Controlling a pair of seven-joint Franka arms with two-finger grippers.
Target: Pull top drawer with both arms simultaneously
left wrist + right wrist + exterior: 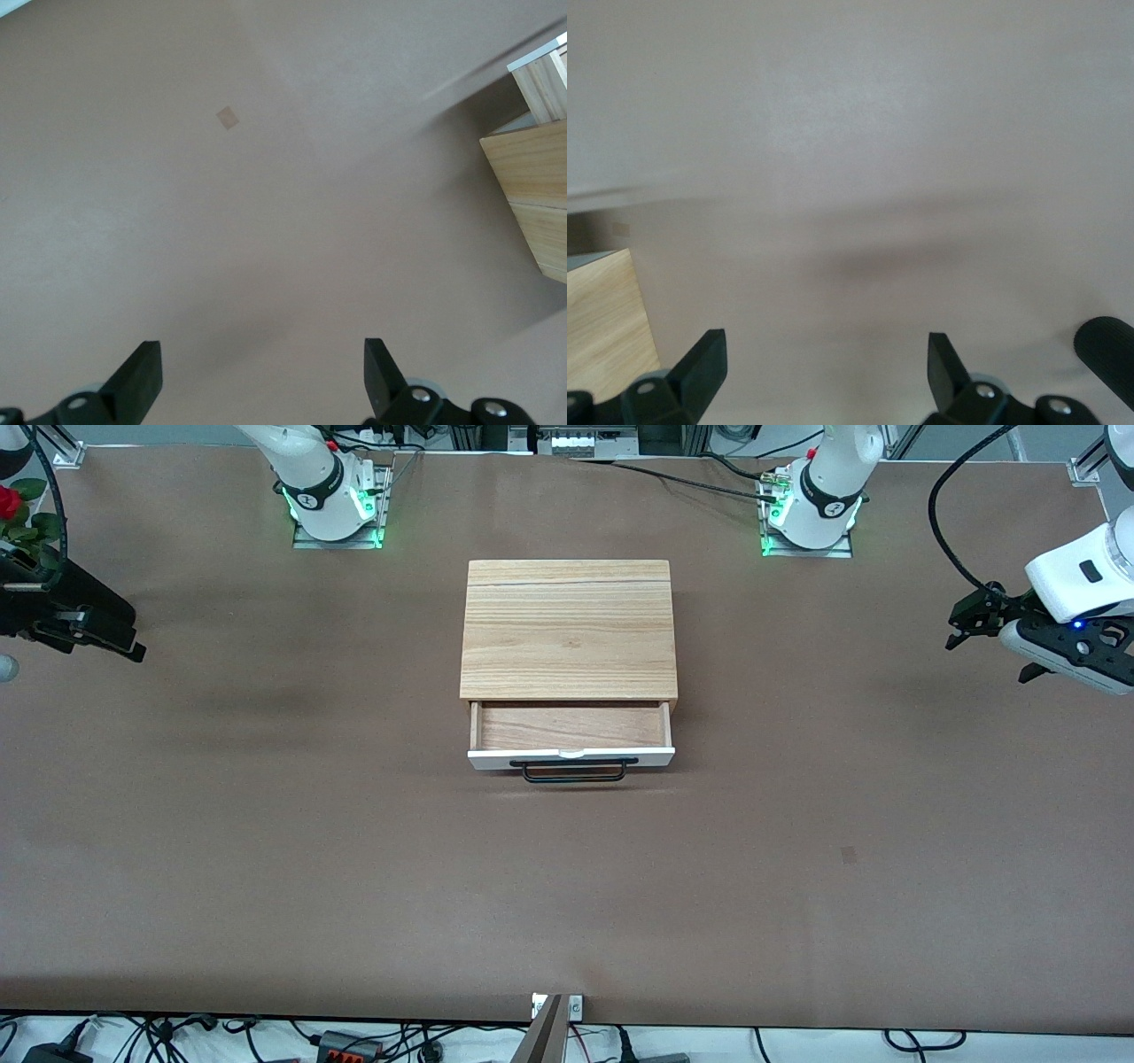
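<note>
A matte brown surface (266, 850) spans the scene, cables trailing along its edges. At its middle stands a boxy cabinet (568, 629) of grained light wood. The top drawer (571, 740) juts out toward the front camera, white-fronted with a black bar handle (574, 771). Left gripper (263, 372) and right gripper (827, 367) hover over bare surface at their own ends, fingers spread wide, both arms waiting.

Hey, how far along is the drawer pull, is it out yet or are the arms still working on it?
Done: the top drawer is pulled out of the cabinet, its wood floor showing. In hand: nothing; the left hand and the right hand are both open, empty, over bare table at their ends. Left: apparently nothing, unless it should open farther.
</note>
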